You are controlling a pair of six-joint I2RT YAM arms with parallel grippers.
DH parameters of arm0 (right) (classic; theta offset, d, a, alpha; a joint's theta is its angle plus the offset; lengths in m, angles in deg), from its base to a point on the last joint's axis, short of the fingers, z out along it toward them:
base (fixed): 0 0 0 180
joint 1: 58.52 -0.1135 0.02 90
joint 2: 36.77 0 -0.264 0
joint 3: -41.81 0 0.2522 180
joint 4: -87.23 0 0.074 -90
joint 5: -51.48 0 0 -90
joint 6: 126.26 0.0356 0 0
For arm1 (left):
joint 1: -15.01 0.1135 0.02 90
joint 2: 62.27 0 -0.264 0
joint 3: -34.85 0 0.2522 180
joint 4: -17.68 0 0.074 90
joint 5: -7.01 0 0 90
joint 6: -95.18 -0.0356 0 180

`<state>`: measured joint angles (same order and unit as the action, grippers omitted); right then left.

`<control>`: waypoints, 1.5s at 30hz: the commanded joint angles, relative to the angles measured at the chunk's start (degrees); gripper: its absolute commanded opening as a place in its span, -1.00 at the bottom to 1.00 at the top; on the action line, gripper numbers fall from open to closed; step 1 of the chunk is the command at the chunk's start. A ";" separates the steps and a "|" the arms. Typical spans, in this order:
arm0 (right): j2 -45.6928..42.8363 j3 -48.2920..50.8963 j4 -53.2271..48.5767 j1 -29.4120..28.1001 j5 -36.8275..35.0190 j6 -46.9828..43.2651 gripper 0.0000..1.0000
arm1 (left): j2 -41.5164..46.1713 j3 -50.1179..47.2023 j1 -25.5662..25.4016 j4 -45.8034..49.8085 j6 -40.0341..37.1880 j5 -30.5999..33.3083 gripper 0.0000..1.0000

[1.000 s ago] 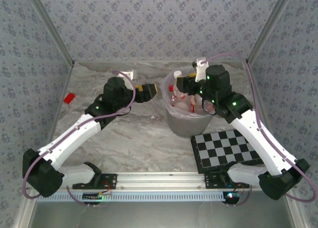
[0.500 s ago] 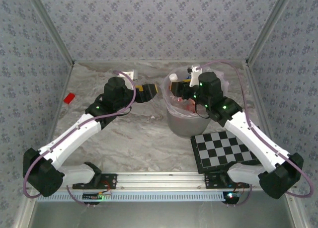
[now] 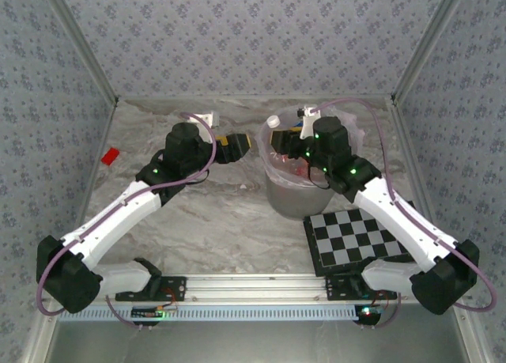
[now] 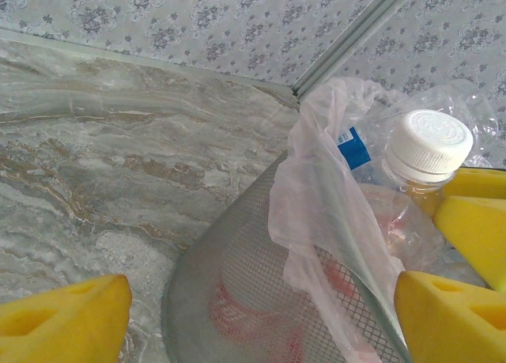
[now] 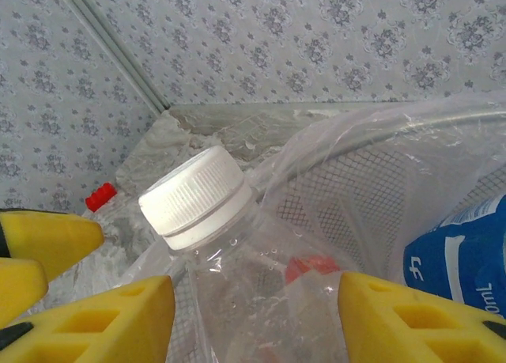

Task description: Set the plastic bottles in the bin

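Starting near: checkerboard [image 3: 360,236] lies flat on the worktop [image 3: 213,221], just in front of the bin [image 3: 294,195]. Right gripper [image 5: 254,300] is clenched on a clear white-capped bottle [image 5: 213,236], held tilted over the bin's left rim. Inside the bin there's a blue-labelled bottle [image 5: 462,260] and a red cap [image 5: 312,268]. Left gripper [image 3: 237,145] is released, jaws wide with nothing between them, hanging just left of the bin. Far left, a red block [image 3: 109,156] sits on the worktop by the wall.
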<state>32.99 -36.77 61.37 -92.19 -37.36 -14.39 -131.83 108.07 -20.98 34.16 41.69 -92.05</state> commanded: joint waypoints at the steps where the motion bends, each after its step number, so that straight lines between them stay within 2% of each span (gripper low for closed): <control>1: 2.31 -0.86 -25.34 0.23 -1.87 -5.17 0.16 | -0.29 1.30 0.26 -1.26 -0.38 -1.14 0.73; 6: 1.01 -11.65 -29.54 0.53 -1.17 -7.94 0.30 | -0.24 1.71 0.24 -1.14 -0.58 -1.05 0.73; 12: 1.02 -18.73 -30.65 1.04 -1.18 -9.83 0.53 | -0.92 2.12 0.22 -0.92 -0.74 -1.33 0.73; 19: 3.70 -22.04 -30.97 1.51 -1.24 -10.80 0.53 | -0.85 2.34 0.22 -0.35 -1.16 -1.31 0.73; 26: 2.78 -12.07 -30.20 1.02 -2.69 -8.21 0.42 | -0.09 2.23 0.33 -0.08 -1.44 -0.87 0.74; 34: 1.57 2.91 -22.65 0.61 -1.41 -3.23 0.35 | -1.53 3.72 0.31 -0.94 -0.94 -1.92 0.74; 45: 3.48 11.70 -15.03 0.51 -3.62 -1.24 0.29 | -3.50 6.59 0.31 -2.11 0.14 -4.37 0.74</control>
<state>31.42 -32.00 64.28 -91.30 -38.86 -13.96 -134.91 112.09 -20.98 34.16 41.47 -94.58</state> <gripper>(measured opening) 0.649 0.869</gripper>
